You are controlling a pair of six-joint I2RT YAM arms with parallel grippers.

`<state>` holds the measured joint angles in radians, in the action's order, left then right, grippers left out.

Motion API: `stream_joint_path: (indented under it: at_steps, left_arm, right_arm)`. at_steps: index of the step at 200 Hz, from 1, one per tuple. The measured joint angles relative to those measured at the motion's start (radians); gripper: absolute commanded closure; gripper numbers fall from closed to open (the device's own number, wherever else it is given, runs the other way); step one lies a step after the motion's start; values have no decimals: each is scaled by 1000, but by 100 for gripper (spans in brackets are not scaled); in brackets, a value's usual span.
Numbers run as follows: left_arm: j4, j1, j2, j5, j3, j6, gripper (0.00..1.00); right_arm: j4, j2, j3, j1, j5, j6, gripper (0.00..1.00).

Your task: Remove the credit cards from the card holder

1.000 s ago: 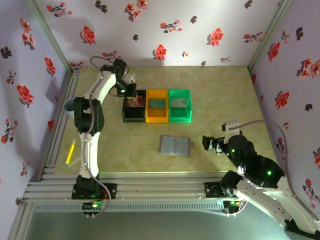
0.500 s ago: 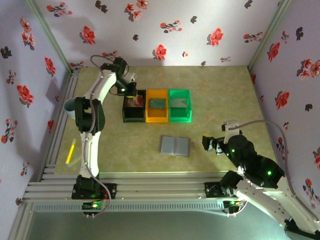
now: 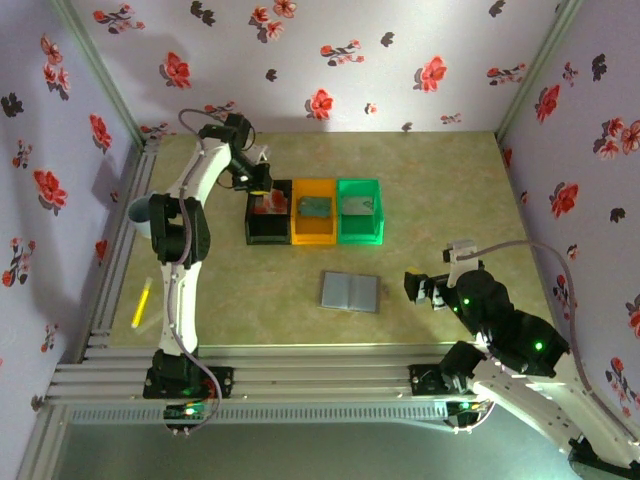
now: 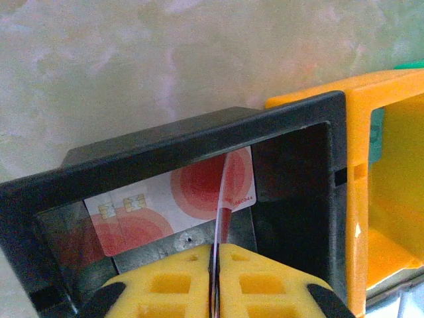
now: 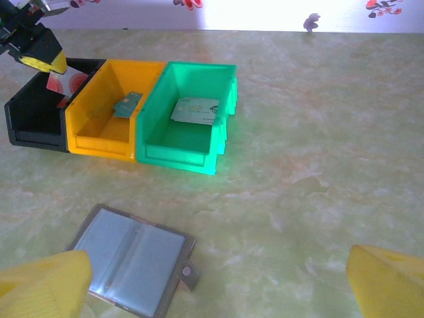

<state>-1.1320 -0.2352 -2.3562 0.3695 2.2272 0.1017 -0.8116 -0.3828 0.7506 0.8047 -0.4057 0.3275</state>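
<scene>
Floral-papered walls box in a beige marbled worktop (image 3: pixel 440 190).

Left claw (image 4: pixel 215 255) hangs over the black plastic bin (image 4: pixel 199 136), the left one of a row set toward the far edge, left of centre. Its yellow fingers (image 4: pixel 192 265) are all but together, with a thin card edge caught in the slit between them. White credit card with red circles (image 4: pixel 179 199) shows face-on inside that bin. I can't tell whether edge and face are one card or two.

Right claw (image 5: pixel 218 285) is spread wide and holds nothing. It sits toward the near right, beside the card holder but apart from it.

Blue-grey two-leaf card holder (image 5: pixel 132 258) lies open flat around mid-worktop, between the bins and the near edge. Both leaves look bare to me.

My read: the final card is being dropped off, so the job is nearly done. Next move calls for spreading the left fingers enough for the card to fall. Then lift straight up so nothing snags the bin rim.

Count:
- bins: 3 – black, orange plastic bin (image 3: pixel 314 238), green plastic bin (image 3: pixel 360 239), side by side, touching
- cards I'm sure of: 3 – red-marked one in black, grey-green card (image 5: pixel 127 105) in orange, silvery-grey card (image 5: pixel 194 110) in green
- holders: 1
- stray yellow stick (image 3: pixel 142 303): 1, near the left edge
</scene>
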Motion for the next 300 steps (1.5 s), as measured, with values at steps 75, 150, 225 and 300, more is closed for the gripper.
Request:
stream_joint_path:
  at_steps: [75, 150, 225, 300]
  left_arm:
    - [-10, 1, -34, -3, 39, 0, 88]
    - [-33, 8, -51, -18, 91, 1, 86]
    - [-48, 16, -75, -26, 126, 4, 82]
    - [-58, 22, -87, -29, 193, 21, 81]
  right_arm:
    - [1, 0, 0, 0, 8, -6, 1]
    - [6, 0, 0, 0, 11, -6, 1]
    - [6, 0, -6, 0, 14, -6, 1]
    - [6, 0, -6, 0, 14, -6, 1]
